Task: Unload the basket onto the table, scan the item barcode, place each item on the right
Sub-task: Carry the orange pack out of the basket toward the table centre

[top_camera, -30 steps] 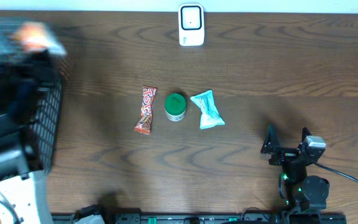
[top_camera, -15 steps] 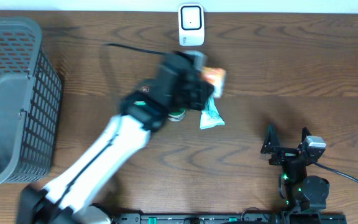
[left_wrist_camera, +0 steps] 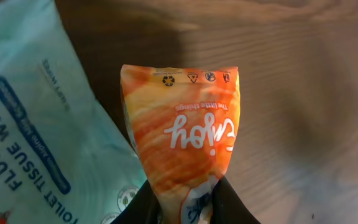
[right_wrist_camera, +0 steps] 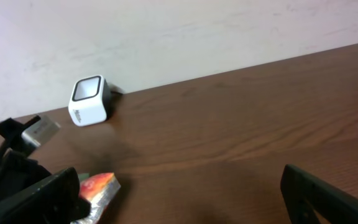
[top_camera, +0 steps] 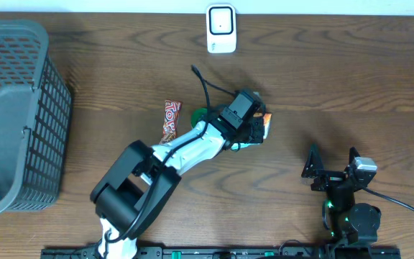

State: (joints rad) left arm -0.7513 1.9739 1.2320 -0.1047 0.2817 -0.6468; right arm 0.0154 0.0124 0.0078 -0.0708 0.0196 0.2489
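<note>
The orange packet (left_wrist_camera: pixel 182 149) is being pinched by one end in the left jaws, over the middle of the table (top_camera: pixel 351 79), with "enjoy the little things" showing upside down in the wrist view. At far left a grey mesh basket (top_camera: pixel 49 144) is standing. Next a red candy bar (top_camera: pixel 169 126) is lying, then a green tub (top_camera: pixel 198 113) is sitting mostly hidden behind the left arm (top_camera: pixel 185 147). A pale blue pack (left_wrist_camera: pixel 36 124) reading "TOILET TISSUE WIPE" is lying just beside the packet. A white scanner (top_camera: pixel 221 29) is sitting at the far edge. At right, the right jaws are resting spread wide, gripping nothing. Dark wood grain is running across the table, and a pale wall (right_wrist_camera: pixel 166 31) is rising behind it.
</note>
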